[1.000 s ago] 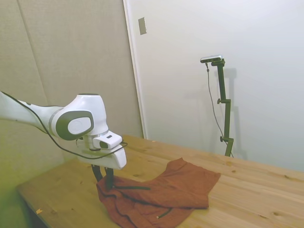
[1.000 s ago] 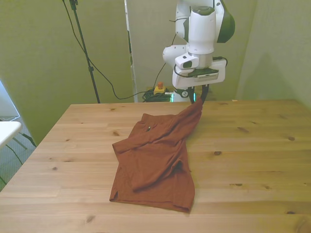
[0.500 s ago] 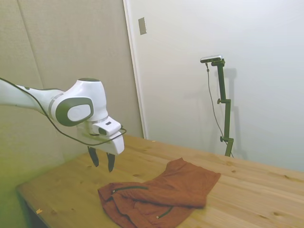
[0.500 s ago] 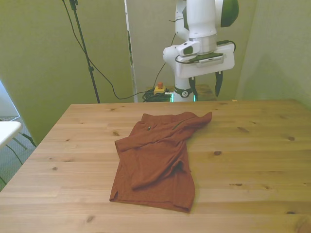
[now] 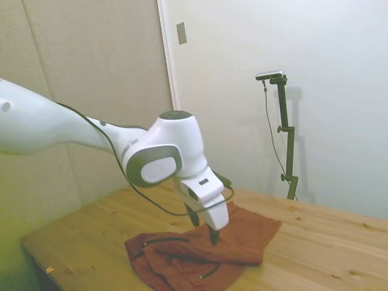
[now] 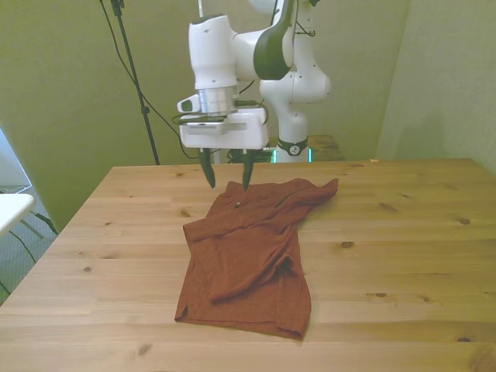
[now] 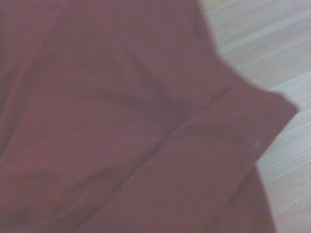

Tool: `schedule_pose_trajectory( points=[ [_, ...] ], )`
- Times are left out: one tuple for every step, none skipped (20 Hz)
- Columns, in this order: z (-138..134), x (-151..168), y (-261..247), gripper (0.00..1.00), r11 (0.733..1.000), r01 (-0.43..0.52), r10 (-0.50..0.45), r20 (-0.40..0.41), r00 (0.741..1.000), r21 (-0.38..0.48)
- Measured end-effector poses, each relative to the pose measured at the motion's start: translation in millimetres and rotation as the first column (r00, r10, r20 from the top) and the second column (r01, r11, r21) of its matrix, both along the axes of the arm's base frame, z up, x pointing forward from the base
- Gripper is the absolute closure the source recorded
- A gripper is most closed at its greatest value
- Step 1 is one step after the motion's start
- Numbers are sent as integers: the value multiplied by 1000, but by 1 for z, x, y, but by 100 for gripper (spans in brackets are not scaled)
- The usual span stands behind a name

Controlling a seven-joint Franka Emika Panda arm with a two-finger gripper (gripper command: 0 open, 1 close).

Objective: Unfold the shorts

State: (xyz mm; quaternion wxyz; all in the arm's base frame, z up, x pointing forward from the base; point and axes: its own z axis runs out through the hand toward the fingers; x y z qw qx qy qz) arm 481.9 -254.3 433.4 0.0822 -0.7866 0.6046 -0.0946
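Observation:
The rust-brown shorts (image 6: 246,249) lie rumpled and partly folded over on the wooden table, with one corner (image 6: 328,187) reaching toward the front view's right. My gripper (image 6: 228,185) hangs open just above the shorts' far corner on the front view's left, fingers apart and holding nothing. From the side, the gripper (image 5: 204,227) hovers over the middle of the shorts (image 5: 245,233), and a dark zipper line shows near the garment's near end. The wrist view is nearly filled with shorts fabric (image 7: 121,121) and a seam, with bare wood beside it.
The wooden table (image 6: 403,232) extends well beyond the shorts on the front view's right and toward the camera. Behind the far edge sit cables and a small box with a red button (image 6: 253,139). A white object (image 6: 11,206) pokes in at the front view's left edge.
The gripper let go of the shorts' corner, which dropped flat onto the table. It then rose, opened, and swung to the front view's left, coming down over the shorts' other far corner.

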Motion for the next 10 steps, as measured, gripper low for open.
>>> schedule_pose_trajectory(
  points=[
    [-3,2,-9,0,999,48,-48,16,999,11],
    [-6,6,-14,0,996,80,-81,29,996,24],
    [-10,10,-17,0,995,96,-97,36,995,38],
    [-13,15,-19,0,993,106,-108,40,993,51],
    [-16,20,-22,0,992,113,-115,40,993,55],
    [-19,26,-25,0,992,117,-119,36,992,56],
    [-24,31,-29,0,991,123,-125,26,992,55],
    [-29,37,-35,0,990,135,-136,11,991,50],
    [-35,42,-43,0,987,159,-159,-3,987,39],
    [-40,48,-51,0,984,177,-177,-12,984,28]
  ],
)
